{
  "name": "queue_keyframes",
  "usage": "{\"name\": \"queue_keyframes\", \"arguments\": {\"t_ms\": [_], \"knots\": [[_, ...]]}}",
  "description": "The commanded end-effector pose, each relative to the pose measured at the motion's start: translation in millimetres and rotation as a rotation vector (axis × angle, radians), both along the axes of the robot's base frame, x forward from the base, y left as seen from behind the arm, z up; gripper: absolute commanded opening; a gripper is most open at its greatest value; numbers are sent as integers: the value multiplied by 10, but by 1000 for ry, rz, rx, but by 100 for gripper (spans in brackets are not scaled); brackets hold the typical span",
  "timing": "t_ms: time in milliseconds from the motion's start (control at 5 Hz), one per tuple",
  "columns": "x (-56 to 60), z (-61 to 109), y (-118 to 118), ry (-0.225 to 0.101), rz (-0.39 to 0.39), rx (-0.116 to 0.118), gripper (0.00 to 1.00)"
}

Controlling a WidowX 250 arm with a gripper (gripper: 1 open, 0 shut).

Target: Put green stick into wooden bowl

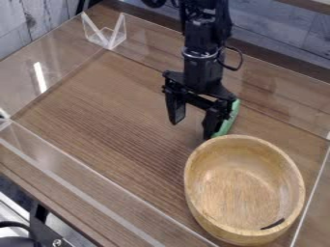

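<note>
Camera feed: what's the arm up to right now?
One arm is reaching straight down over the wooden table, its claw open. The green stick lies on the table at one of the claw's fingers, mostly hidden behind it; I can't tell whether they touch. It isn't gripped yet. The wooden bowl sits nearer the camera, with nothing green in it. Looks like the arm is lining up for the pickup.

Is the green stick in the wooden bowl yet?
No. The flat green stick lies on the table outside the round, empty wooden bowl.
</note>
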State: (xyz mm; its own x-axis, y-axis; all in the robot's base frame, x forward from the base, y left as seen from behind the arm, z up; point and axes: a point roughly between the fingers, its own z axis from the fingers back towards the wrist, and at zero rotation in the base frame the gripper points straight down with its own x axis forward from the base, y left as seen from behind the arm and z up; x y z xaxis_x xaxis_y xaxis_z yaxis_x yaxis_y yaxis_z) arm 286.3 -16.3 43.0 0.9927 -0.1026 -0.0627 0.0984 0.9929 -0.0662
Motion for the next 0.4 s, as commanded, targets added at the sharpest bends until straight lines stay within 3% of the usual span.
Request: {"name": "queue_keyframes", "arguments": {"t_ms": [0,200], "knots": [[69,19,29,-31,28,1,100],[94,8,35,-40,38,-2,100]]}}
